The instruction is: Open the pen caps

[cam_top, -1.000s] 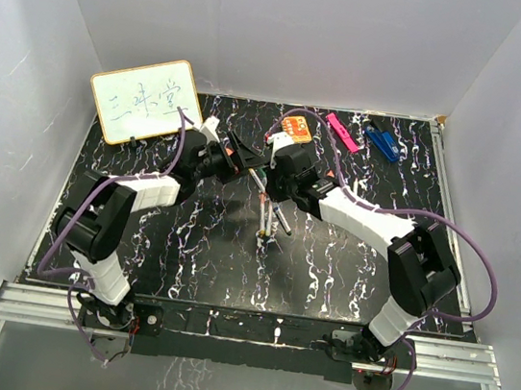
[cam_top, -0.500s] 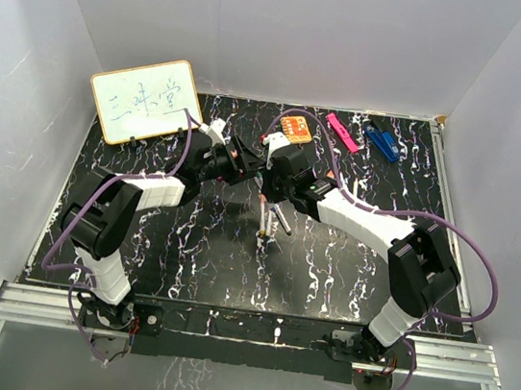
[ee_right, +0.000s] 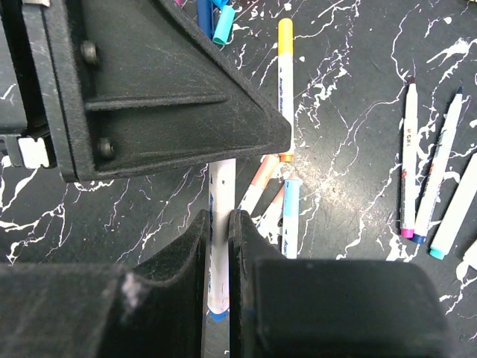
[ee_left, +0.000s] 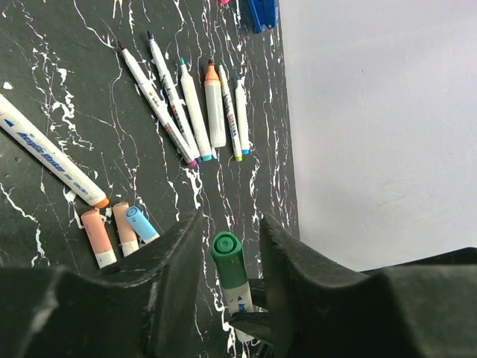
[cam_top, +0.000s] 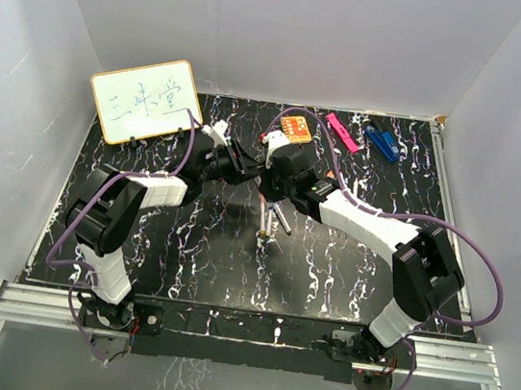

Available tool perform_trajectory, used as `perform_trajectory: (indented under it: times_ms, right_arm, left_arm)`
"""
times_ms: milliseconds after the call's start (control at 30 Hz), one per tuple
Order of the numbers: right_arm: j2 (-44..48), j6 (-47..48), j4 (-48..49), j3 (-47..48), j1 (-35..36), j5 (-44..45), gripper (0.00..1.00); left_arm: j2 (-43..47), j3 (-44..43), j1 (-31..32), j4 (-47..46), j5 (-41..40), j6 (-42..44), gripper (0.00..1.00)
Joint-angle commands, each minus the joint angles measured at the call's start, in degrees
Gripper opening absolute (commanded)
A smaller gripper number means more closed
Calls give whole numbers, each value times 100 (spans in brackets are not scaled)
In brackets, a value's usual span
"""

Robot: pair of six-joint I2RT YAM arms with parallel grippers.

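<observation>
The worktop [ee_left: 45,74] is black and smooth with white marble-like lines, and a little shiny. The pen [ee_right: 222,183] is smooth white plastic. Its green cap [ee_left: 227,261] is shiny plastic. The left hand [ee_left: 229,222] and right hand [ee_right: 220,224] are dull black plastic with fine scratchy lines.

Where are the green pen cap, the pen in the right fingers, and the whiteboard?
green pen cap [ee_left: 229,261], left wrist view, cap's side.
pen [ee_right: 222,183], right wrist view, white barrel.
whiteboard [cam_top: 146,99], top external view, writing surface.
</observation>
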State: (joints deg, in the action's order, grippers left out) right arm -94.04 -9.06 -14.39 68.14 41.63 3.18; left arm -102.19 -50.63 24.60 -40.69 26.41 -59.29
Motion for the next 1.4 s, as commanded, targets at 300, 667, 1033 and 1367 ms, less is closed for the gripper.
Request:
perform_trajectory:
  times_ms: [300, 667, 1033, 1367]
  right_arm:
    - [276, 121, 314, 268, 48, -3, 7]
    - [36, 151, 248, 468, 51, 43, 46]
    - [-226, 155, 205, 660, 49, 68, 42]
    - [-262, 141, 209, 640, 41, 107, 26]
  left_arm:
    - [25, -192, 36, -220, 136, -14, 0]
    - [245, -169, 93, -195, 233, -13, 0]
    - [438, -193, 192, -135, 217, 7, 0]
    - [530, -176, 211, -85, 182, 34, 0]
